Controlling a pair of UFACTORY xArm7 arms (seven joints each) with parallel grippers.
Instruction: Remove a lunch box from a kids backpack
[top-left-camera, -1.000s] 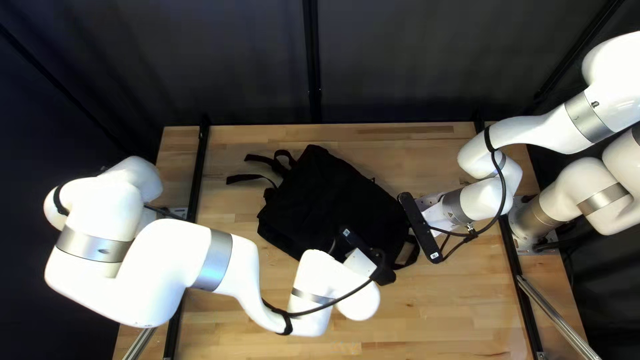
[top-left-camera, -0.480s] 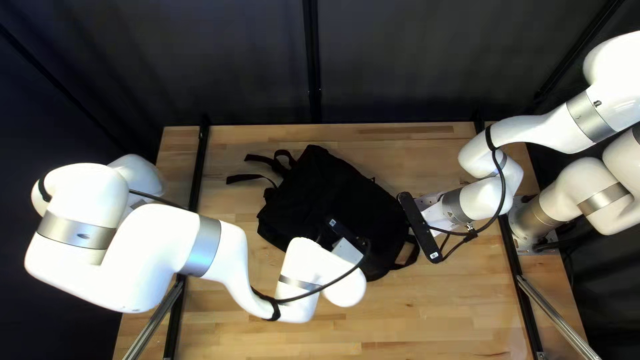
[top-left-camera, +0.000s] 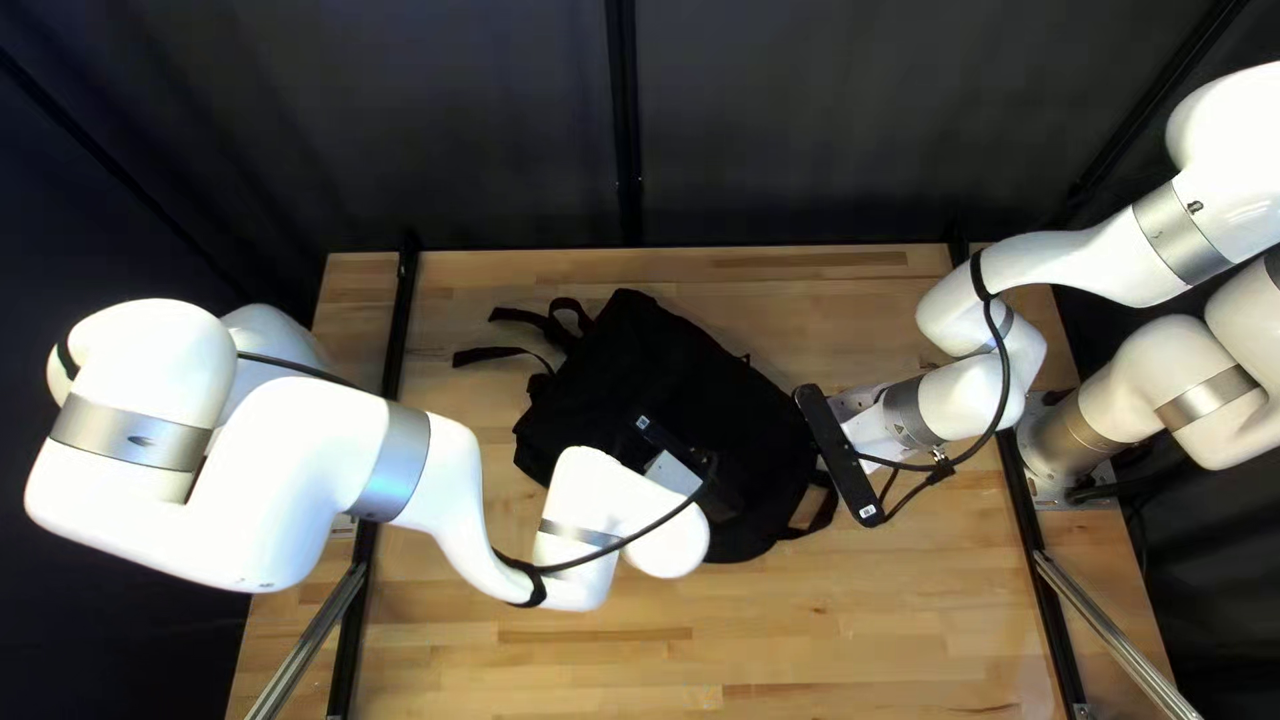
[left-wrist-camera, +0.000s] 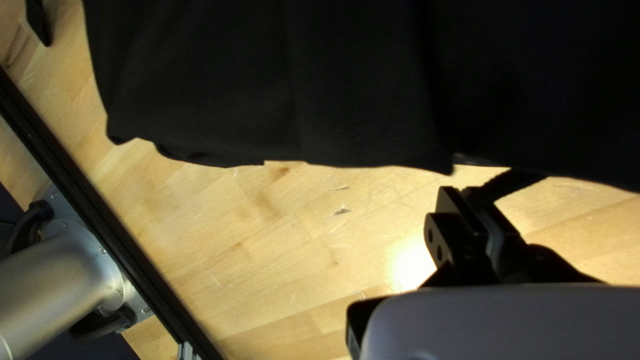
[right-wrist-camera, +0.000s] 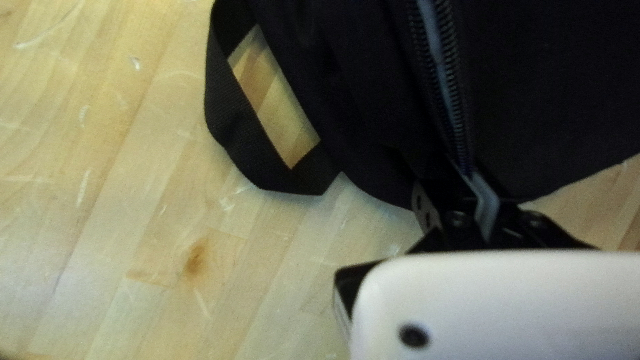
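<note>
From my remote seat I saw the black backpack (top-left-camera: pixel 694 380) lying aslant on the wooden table (top-left-camera: pixel 827 620), around its middle, with loose straps (top-left-camera: pixel 496 355) trailing toward the far left corner. A webbing loop (top-left-camera: pixel 807 518) stuck out from its opposite end, toward the table's right edge. I could not tell where the lunch box was.

My left arm (top-left-camera: pixel 267 467) crossed the table's left edge and its rail (top-left-camera: pixel 378 440), and the left gripper (top-left-camera: pixel 724 500) reached the backpack's near side. In the left wrist view, I had the jaws of the left gripper (left-wrist-camera: pixel 477 197) closed on a narrow black strip (left-wrist-camera: pixel 512 183) running from the backpack's lower border. Bare wood showed beneath, and past the rail stood a metal arm base (left-wrist-camera: pixel 60 283).

My right arm (top-left-camera: pixel 960 400) came in from the right edge, with the right gripper (top-left-camera: pixel 867 424) at the backpack's right end, partly hidden by a black camera bar (top-left-camera: pixel 838 454). In the right wrist view, I could see the jaws pinching the backpack's cloth where the zipper (right-wrist-camera: pixel 450 100) ran in between them. A pale bluish strip showed between the rows of teeth. The loop lay flat beside that pinch, on the wood, apart from the jaws.
</note>
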